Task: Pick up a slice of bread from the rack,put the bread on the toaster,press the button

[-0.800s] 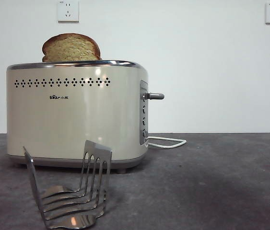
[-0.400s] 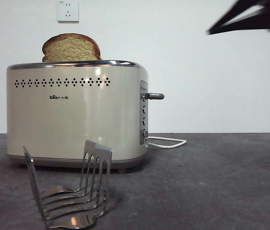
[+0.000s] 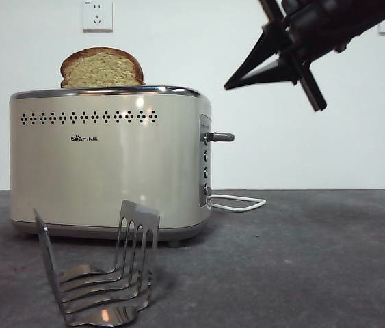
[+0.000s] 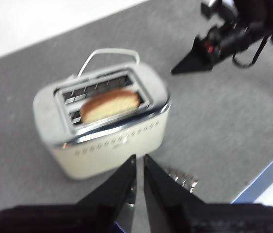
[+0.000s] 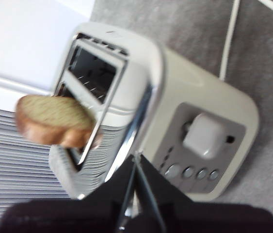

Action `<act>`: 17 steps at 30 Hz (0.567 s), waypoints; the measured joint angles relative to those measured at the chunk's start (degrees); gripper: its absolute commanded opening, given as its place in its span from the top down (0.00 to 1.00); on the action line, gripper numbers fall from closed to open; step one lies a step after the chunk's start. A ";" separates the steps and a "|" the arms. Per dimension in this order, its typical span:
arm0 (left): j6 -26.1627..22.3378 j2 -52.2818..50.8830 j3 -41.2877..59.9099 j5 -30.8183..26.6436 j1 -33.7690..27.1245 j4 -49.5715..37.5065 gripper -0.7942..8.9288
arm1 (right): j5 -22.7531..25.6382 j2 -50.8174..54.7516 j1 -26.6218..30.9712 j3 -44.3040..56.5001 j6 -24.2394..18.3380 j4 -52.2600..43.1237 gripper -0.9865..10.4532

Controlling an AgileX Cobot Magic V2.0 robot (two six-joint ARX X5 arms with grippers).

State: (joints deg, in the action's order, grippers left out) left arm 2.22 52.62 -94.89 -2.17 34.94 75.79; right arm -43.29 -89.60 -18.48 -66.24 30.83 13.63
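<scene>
The slice of bread [image 3: 101, 68] stands upright in a slot of the cream toaster [image 3: 110, 164], its domed top above the chrome rim. In front of the toaster stands the steel rack [image 3: 103, 273] with nothing in it. The grey button [image 3: 223, 137] sticks out from the toaster's end panel. My right gripper [image 3: 230, 85] hangs shut, up and to the right of the button and apart from it. Its wrist view shows the button [image 5: 204, 136] and the bread [image 5: 54, 119] beyond its tips. My left gripper [image 4: 140, 162] is shut and holds nothing, high above the toaster [image 4: 112, 145].
A white power cable [image 3: 240, 203] loops on the table behind the toaster's button end. Small round buttons [image 5: 189, 172] sit in a row under the lever. A wall socket [image 3: 97, 15] is behind. The table's edge [image 4: 267, 179] runs near the rack.
The right arm has come in from the top right corner, moving left and down toward the toaster's button end. Bread, toaster and rack have not moved.
</scene>
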 measured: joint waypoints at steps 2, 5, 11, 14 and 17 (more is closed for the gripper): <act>1.01 -0.96 2.64 -2.10 0.00 0.02 0.89 | 0.02 -1.75 0.02 -0.42 0.00 0.02 0.92; 2.56 -1.36 6.10 -5.09 0.00 0.07 0.89 | 0.24 -4.57 0.15 -0.61 0.00 0.04 0.92; 4.13 -0.37 9.03 -5.90 0.00 0.00 0.89 | 0.07 -8.61 0.13 -0.83 0.09 -2.34 0.92; 4.42 -0.66 9.01 -5.88 0.00 0.02 0.89 | 1.20 -9.46 0.13 -1.31 0.35 -3.48 0.92; 4.46 -0.87 9.01 -5.86 0.00 0.02 0.89 | 1.31 -11.17 0.13 -1.38 0.44 -3.39 0.92</act>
State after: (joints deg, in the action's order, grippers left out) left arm 6.68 51.75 -85.89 -8.03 34.94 75.81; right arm -41.98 -100.77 -18.35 -67.61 31.27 10.24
